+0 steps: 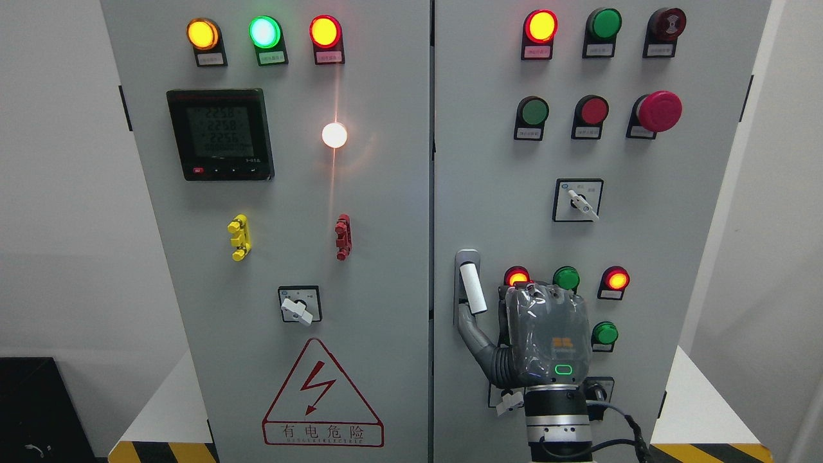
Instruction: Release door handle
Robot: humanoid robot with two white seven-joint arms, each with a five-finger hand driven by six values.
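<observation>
The right robot hand, fingers curled loosely and thumb touching the door handle at its ten o'clock, could snag it while withdrawing.

On the left cabinet door, near its lower edge, we read a red-bordered warning triangle with a lightning bolt, and beneath it the Chinese characters 有电危险; the smaller line of Latin letters under them is too fine for us to make out. Toward the upper left corner of the same door, the digital meter shows rows of digits that look like 2258, 2258 and 2256, though blurred. The small label plates under the indicator lamps on both doors carry print we cannot read.
</observation>
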